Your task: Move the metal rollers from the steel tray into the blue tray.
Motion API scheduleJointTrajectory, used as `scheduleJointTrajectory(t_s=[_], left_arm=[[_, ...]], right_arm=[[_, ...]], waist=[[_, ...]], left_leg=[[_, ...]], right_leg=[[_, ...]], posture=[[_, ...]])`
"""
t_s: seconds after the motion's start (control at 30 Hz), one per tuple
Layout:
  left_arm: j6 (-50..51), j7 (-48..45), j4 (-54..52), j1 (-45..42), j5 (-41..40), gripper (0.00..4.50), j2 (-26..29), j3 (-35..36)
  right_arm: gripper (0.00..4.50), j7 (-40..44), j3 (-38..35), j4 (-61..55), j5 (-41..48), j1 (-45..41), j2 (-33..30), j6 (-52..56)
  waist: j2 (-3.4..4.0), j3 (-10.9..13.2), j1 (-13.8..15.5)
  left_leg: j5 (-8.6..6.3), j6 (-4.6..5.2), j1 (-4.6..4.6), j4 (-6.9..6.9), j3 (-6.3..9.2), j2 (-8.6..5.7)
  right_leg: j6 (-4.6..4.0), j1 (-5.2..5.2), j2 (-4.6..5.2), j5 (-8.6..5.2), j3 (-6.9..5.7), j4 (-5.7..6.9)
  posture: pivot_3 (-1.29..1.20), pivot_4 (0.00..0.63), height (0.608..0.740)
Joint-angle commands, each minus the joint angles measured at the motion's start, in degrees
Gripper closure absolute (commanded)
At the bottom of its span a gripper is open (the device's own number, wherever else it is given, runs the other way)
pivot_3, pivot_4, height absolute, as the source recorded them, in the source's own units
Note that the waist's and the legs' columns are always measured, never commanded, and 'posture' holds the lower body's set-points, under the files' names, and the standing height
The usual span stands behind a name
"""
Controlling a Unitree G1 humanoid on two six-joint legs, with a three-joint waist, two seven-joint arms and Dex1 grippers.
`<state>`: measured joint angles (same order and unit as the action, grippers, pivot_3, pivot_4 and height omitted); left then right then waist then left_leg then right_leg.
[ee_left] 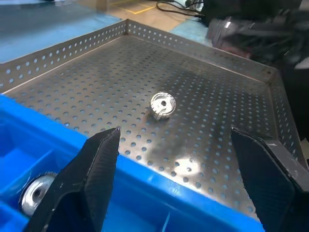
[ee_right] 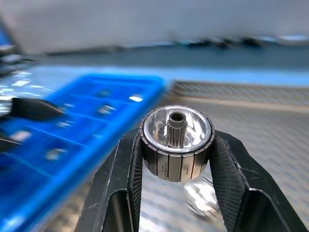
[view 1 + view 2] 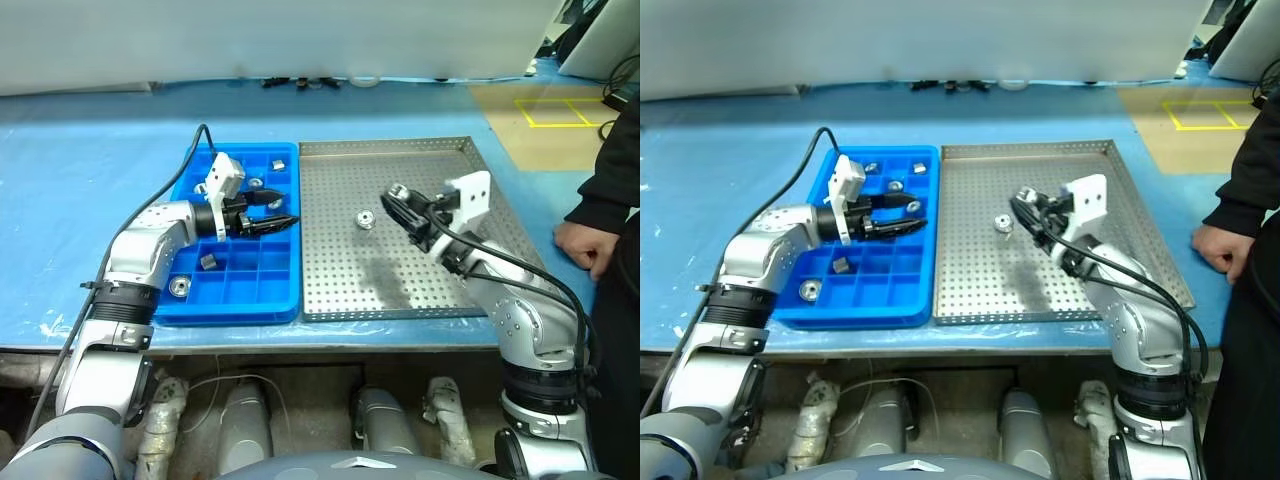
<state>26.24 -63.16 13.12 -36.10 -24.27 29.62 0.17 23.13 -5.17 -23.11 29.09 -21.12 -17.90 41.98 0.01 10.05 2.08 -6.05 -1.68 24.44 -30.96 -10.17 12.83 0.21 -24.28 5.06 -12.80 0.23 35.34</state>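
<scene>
Right gripper (image 2: pixel 176 159) clamped on metal roller (image 2: pixel 176 142), raised above steel tray (image 3: pixel 400 290), aimed toward blue tray (image 3: pixel 225 285); likely carry for drop into compartment
Left gripper (image 3: pixel 272 213) open, empty, over blue tray near shared edge
One loose roller (image 3: pixel 365 219) on perforated floor; several already in blue cells
Held roller: shiny ribbed cylinder, splined centre post
Steel tray: matte, low rims; blue tray: glossy plastic grid
</scene>
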Motion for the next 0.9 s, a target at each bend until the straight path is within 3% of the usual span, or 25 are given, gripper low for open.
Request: scheduleJointTrajectory(t_s=[0.03,0.27,0.57,0.9], left_arm=[[-1.04,0.88,-3.74,1.79,-0.99,0.67,2.86,3.92],[0.54,2.15,-12.26,11.69,-3.31,0.67,10.7,11.27],[8.28,10.26,-29.58,25.12,-9.68,0.67,10.86,16.91],[11.39,14.69,-35.05,33.66,-12.5,0.67,11.87,21.19]], right_arm=[[2.76,2.81,3.86,1.92,1.02,-3.97,1.15,-0.59],[2.76,13.82,13.73,11.71,0.06,-10.98,0.9,-0.94],[2.76,22.05,20.13,17.76,-2.85,-10.57,0.7,-3.6],[2.76,25.65,23.36,23.85,-6.4,-13.65,5.25,-6.49]], waist=[[0.0,0.0,0.49],[0.0,0.0,1.96],[-0.01,0.0,5.29],[-0.03,-0.02,5.99]], left_leg=[[0.0,-0.01,0.02,0.01,0.0,0.0],[0.06,-0.13,0.17,0.04,0.08,0.0],[0.06,-0.13,0.3,0.02,0.17,0.02],[0.08,-0.17,0.29,0.02,0.31,0.02]], right_leg=[[-0.01,-0.01,0.0,-0.01,0.0,-0.03],[-0.01,-0.04,0.03,-0.02,-0.15,-0.07],[-0.02,-0.06,0.13,-0.04,-0.17,0.07],[-0.03,-0.11,0.11,-0.04,-0.14,0.26]], posture=[[-0.1,0.15,0.74],[0.07,0.15,0.74],[0.19,0.15,0.74],[0.24,0.15,0.74]])
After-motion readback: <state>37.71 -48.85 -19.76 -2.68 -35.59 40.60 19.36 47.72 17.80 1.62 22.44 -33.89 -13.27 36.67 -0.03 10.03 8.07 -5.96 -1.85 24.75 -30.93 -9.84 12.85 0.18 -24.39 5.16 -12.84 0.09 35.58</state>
